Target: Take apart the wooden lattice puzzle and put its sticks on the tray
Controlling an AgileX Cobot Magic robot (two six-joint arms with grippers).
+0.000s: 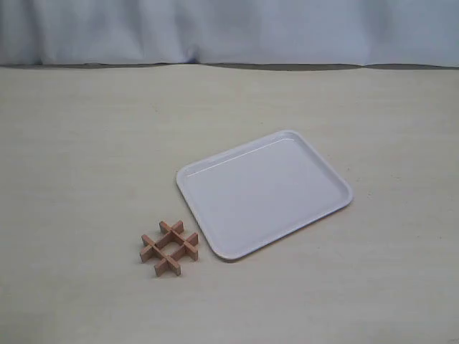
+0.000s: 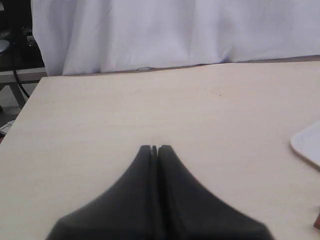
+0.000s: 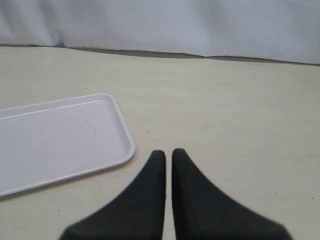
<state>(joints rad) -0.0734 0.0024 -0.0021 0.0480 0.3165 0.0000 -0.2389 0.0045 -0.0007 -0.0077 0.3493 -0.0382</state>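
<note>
The wooden lattice puzzle (image 1: 169, 248) lies whole on the table, its four reddish-brown sticks interlocked in a hash shape, just off the near left corner of the tray (image 1: 265, 190). The white tray holds nothing. Neither arm shows in the exterior view. In the left wrist view my left gripper (image 2: 154, 148) is shut and empty above bare table, with a tray corner (image 2: 307, 145) and a sliver of the puzzle (image 2: 317, 221) at the frame's edge. My right gripper (image 3: 168, 152) is shut but for a thin slit, empty, held well above the table.
The pale wooden table (image 1: 86, 143) runs back to a white cloth backdrop (image 1: 229, 29). The left wrist view shows the table's side edge (image 2: 22, 107), with dark equipment and a cable beyond it.
</note>
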